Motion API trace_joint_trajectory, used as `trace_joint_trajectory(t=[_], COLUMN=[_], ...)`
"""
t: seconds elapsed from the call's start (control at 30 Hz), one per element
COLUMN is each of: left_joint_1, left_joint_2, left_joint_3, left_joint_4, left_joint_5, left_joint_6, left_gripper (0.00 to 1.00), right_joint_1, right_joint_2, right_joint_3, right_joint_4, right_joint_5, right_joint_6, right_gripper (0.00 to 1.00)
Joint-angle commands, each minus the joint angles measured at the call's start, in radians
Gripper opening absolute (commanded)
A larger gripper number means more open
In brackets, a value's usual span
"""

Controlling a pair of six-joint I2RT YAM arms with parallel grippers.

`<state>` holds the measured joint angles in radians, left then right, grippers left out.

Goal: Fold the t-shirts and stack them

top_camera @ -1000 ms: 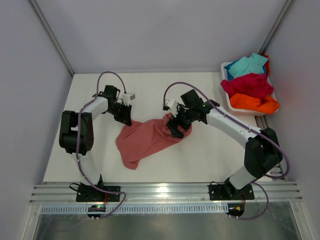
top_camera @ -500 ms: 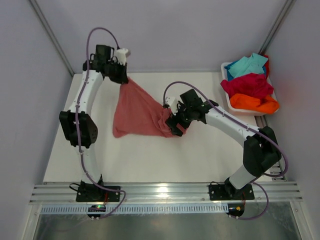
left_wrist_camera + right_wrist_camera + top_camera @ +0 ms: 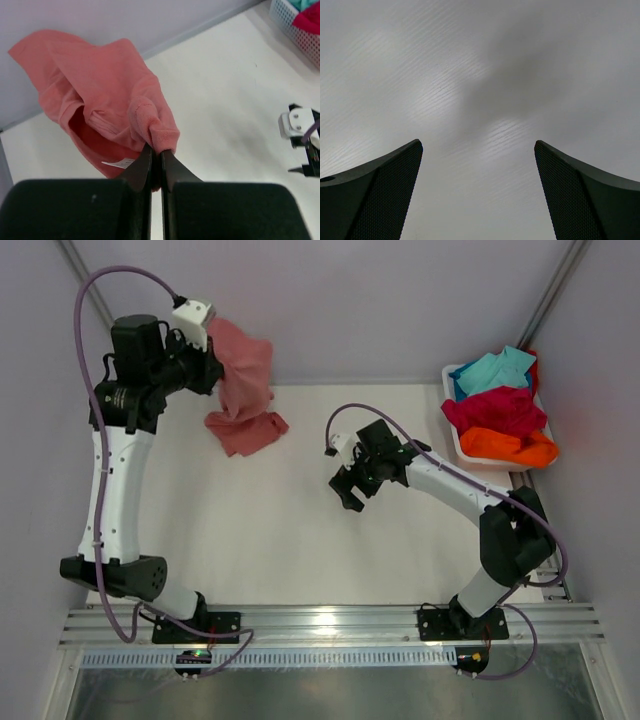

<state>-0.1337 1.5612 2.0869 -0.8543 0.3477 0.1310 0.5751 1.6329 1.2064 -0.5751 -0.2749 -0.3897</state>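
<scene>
Salmon-pink t-shirt (image 3: 100, 95) shows its white label (image 3: 118, 163) only from left wrist.

I can read no text, number or brand in any view. The only label I see is a small white tag (image 3: 119, 163) on the pink tee (image 3: 100, 90), in the left wrist view, and any print on it is too small for me to make out.

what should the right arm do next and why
Probably reach the open, empty right hand across to the pink t-shirt and pinch a free edge: the left hand holds it up by one bunched fold, so it hangs crumpled, not spread.
</scene>
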Motion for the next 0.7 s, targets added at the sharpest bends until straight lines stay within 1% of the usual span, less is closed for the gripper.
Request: trace_joint_trajectory(t=[0.0, 0.03, 0.13, 0.17, 0.2, 0.3, 0.4, 0.43, 0.53, 0.57, 0.63, 0.67], left_joint_1=[0.008, 0.008, 0.008, 0.008, 0.008, 0.008, 0.008, 0.008, 0.006, 0.006, 0.006, 0.003], left_joint_2=[-0.061, -0.082, -0.174, -0.220, -0.240, -0.302, -0.316, -0.310, -0.271, -0.259, -0.210, -0.192], left_joint_3=[-0.148, -0.213, -0.318, -0.376, -0.399, -0.458, -0.478, -0.478, -0.502, -0.511, -0.540, -0.547], left_joint_4=[-0.037, -0.058, -0.058, -0.046, -0.037, -0.009, -0.017, -0.032, -0.071, -0.077, -0.089, -0.089], left_joint_5=[-0.006, -0.012, -0.058, -0.078, -0.108, -0.112, -0.032, 0.038, 0.160, 0.227, 0.284, 0.318], left_joint_6=[0.036, 0.068, 0.114, 0.134, 0.137, 0.159, 0.157, 0.157, 0.154, 0.154, 0.162, 0.163], left_gripper=[0.00, 0.00, 0.00, 0.00, 0.00, 0.00, 0.00, 0.00, 0.00, 0.00, 0.00, 0.00], right_joint_1=[0.003, 0.003, 0.003, 0.003, 0.003, 0.003, 0.003, 0.003, 0.003, 0.003, 0.003, 0.003], right_joint_2=[-0.005, -0.008, -0.016, -0.015, -0.012, 0.004, 0.028, 0.034, 0.048, 0.048, 0.047, 0.047], right_joint_3=[0.033, 0.033, 0.047, 0.053, 0.067, 0.088, 0.116, 0.120, 0.134, 0.136, 0.131, 0.128], right_joint_4=[0.020, 0.018, 0.006, -0.003, -0.008, -0.009, -0.005, -0.006, -0.003, 0.010, 0.026, 0.044], right_joint_5=[0.017, 0.017, 0.025, 0.026, 0.029, 0.034, 0.037, 0.043, 0.066, 0.101, 0.147, 0.199], right_joint_6=[0.011, 0.012, 0.008, 0.002, 0.000, 0.006, 0.018, 0.025, 0.044, 0.049, 0.066, 0.074], right_gripper=[0.97, 0.97, 0.97, 0.97, 0.97, 0.97, 0.97, 0.97, 0.97, 0.97, 0.97, 0.97])
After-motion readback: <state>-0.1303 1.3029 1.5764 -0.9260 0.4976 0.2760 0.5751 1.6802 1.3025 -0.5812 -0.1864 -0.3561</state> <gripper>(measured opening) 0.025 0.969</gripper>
